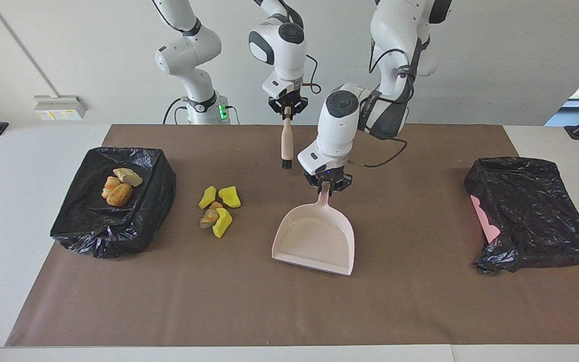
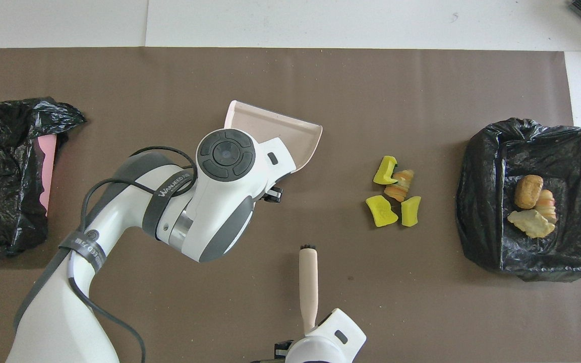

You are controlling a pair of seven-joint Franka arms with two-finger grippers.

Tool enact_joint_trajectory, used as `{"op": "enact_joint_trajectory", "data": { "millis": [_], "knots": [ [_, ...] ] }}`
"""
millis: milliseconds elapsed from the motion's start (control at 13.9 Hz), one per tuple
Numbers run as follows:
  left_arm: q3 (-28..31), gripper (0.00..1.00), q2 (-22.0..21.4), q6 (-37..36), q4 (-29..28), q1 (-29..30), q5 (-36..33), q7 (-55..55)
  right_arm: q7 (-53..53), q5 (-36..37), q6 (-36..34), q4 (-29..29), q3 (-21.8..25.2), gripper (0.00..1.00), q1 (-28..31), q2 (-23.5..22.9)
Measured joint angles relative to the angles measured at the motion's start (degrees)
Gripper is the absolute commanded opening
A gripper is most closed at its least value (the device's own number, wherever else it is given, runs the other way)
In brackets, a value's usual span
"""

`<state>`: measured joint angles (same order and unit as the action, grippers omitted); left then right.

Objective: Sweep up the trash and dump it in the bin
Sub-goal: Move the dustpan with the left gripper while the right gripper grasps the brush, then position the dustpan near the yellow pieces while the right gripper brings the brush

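The trash on the mat is a small pile (image 1: 217,211) of yellow sponge chunks and a bread-like lump, also in the overhead view (image 2: 394,194). My left gripper (image 1: 325,186) is shut on the handle of the pale pink dustpan (image 1: 314,239), whose mouth points away from the robots; the pan (image 2: 275,128) sits beside the pile, toward the left arm's end. My right gripper (image 1: 287,108) is shut on a wooden brush (image 1: 286,143) that hangs bristles down above the mat, also in the overhead view (image 2: 308,282). The black-bagged bin (image 1: 93,234) holds golden-brown lumps (image 1: 118,188).
The bin (image 2: 477,212) stands at the right arm's end of the brown mat. A second crumpled black bag (image 1: 536,221) with something pink inside lies at the left arm's end, also in the overhead view (image 2: 3,166). Fine crumbs dot the mat.
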<state>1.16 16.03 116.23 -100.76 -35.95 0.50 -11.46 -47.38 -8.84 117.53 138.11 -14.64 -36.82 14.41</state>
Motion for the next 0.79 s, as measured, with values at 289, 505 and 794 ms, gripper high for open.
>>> {"op": "enact_joint_trajectory", "data": {
  "millis": [289,505,794],
  "knots": [
    [0.1,0.00,-0.7,-3.9,-0.3,1.9,-0.6,21.3,11.0,2.3,-7.5,-3.4,0.2,0.00,11.4,2.0],
    [0.1,0.00,-0.8,-4.4,-1.5,2.8,-0.7,35.1,23.4,4.1,-11.6,-7.3,0.4,0.00,22.5,2.0],
    [-0.4,0.00,-1.5,-4.3,-3.8,2.5,-2.5,45.0,40.4,9.3,-11.9,-9.5,0.7,0.00,37.3,-1.9]
  ]
}}
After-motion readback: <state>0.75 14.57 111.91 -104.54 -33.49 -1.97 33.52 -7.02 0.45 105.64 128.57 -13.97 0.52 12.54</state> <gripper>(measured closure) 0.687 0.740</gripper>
